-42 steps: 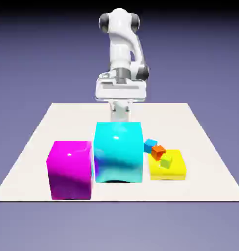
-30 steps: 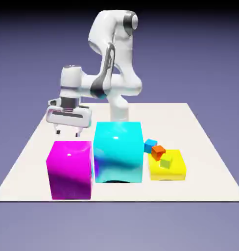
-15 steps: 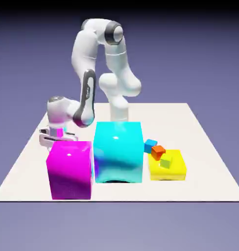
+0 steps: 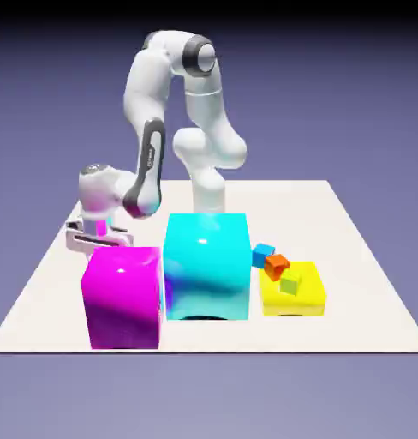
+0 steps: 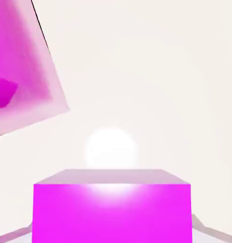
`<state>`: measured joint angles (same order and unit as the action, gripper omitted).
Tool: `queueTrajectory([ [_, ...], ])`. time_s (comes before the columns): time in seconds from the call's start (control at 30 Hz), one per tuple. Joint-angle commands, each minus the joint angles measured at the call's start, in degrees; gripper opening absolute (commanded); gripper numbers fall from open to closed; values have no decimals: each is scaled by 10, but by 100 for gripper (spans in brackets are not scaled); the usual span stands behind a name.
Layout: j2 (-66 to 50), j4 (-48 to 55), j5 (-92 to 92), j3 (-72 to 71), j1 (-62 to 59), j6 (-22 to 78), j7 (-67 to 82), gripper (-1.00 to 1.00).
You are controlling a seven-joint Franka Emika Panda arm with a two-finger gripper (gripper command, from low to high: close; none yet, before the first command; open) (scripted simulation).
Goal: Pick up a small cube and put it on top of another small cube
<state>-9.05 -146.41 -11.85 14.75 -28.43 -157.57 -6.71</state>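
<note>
Blue-violet backdrop surrounds your pale tabletop [image 4: 332, 334], whose near edge runs straight across the exterior view. Toward the tabletop's left edge, you have the Panda's two-finger gripper [image 5: 111, 228] lowered behind the large magenta cube, which hides its fingertips in that view. Your hand view shows the jaws drawn in on a small magenta-purple cube [image 5: 111, 213], one finger at either side of it; whether it touches the tabletop, you cannot tell. The large magenta cube [image 4: 122, 300] sits near the near-left corner. Next, just beside it, you see the large cyan cube [image 4: 207, 266], close to the near edge's middle. Farther right, you have a small blue cube [image 4: 263, 255], a small orange-red cube [image 4: 277, 267] and a small yellow-green cube [image 4: 291, 281] in a slanting row, the last overlapping your view of the yellow block [image 4: 293, 302].
</note>
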Motion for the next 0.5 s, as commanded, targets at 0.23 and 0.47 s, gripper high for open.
queueTrajectory([
  [0.23,35,133,49,97,116,199,81,-100],
  [0.47,115,152,60,81,252,287,125,-100],
])
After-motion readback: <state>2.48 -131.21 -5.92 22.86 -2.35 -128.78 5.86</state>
